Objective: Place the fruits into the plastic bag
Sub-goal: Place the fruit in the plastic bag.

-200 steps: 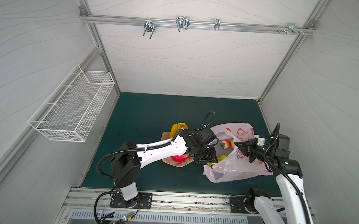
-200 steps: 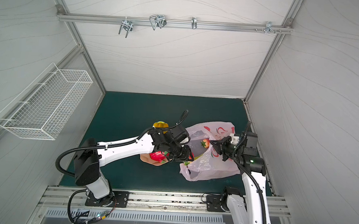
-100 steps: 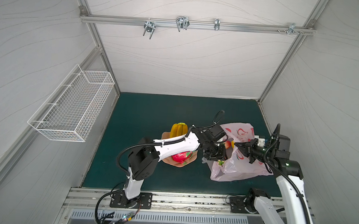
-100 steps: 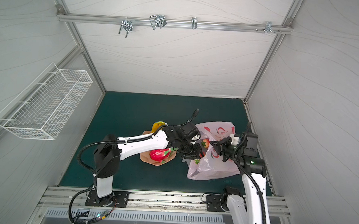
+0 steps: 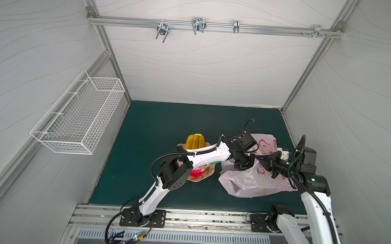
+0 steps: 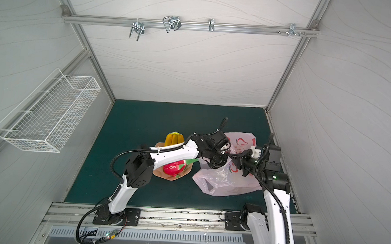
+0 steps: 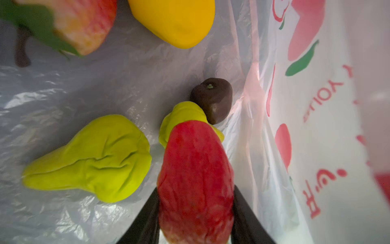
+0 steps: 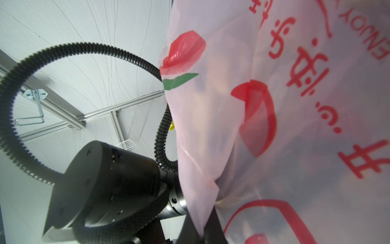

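The plastic bag point(image 5: 256, 182) (thin, pale pink, printed with red peaches and lettering) is seen lying on the right of the green desk point(image 5: 166, 125). Its edge is pinched between the closed fingers of the right tool point(image 8: 202, 230). The left tool point(image 7: 195, 192) is held inside it, clamped on a wrinkled red fruit point(image 7: 195, 164). Within are seen an apple point(image 7: 84, 25), a lemon point(image 7: 175, 21), a green pear point(image 7: 95, 156) and a dark avocado point(image 7: 213, 99). A banana bunch point(image 5: 195, 141) and a dragon fruit point(image 6: 173, 167) are seen on the plate point(image 6: 168, 177) beside it.
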You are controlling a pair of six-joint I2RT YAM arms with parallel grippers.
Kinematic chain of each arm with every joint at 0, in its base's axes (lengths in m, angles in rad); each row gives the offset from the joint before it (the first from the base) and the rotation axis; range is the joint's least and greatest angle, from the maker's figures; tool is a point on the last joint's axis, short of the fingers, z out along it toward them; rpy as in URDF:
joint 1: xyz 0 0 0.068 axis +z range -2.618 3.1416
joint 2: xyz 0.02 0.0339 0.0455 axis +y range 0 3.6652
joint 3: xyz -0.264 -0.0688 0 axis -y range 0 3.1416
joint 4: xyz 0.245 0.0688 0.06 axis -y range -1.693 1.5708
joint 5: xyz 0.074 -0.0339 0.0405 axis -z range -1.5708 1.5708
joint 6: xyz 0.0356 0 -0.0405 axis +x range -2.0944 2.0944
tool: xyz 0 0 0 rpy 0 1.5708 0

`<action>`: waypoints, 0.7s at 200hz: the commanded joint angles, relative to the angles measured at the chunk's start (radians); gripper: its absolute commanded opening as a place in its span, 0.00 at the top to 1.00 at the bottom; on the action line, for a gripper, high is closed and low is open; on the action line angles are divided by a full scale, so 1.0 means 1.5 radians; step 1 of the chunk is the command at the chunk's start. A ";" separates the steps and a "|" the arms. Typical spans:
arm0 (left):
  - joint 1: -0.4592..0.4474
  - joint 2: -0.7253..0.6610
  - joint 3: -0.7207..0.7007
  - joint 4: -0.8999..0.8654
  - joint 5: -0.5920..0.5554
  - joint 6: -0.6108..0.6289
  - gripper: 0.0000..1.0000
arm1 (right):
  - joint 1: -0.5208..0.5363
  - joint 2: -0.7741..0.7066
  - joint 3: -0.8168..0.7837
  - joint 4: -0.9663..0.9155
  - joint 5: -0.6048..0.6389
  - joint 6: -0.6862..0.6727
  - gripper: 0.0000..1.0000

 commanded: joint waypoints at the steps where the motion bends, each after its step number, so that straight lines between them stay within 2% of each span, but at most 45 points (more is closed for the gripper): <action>1: -0.007 0.012 0.030 0.036 0.014 -0.027 0.52 | -0.002 -0.005 -0.006 0.005 -0.005 0.011 1.00; 35: -0.010 0.017 0.026 0.063 0.024 -0.055 0.27 | -0.001 -0.004 -0.010 0.012 -0.007 0.013 1.00; 52: -0.012 0.016 0.026 0.065 0.028 -0.060 0.20 | -0.002 -0.001 -0.009 0.014 -0.007 0.015 1.00; 79: -0.011 0.005 0.014 0.061 0.026 -0.058 0.15 | -0.003 0.003 -0.005 0.017 -0.007 0.015 1.00; 140: 0.012 -0.053 -0.033 0.035 0.016 -0.036 0.13 | -0.002 0.003 0.000 0.019 -0.007 0.016 1.00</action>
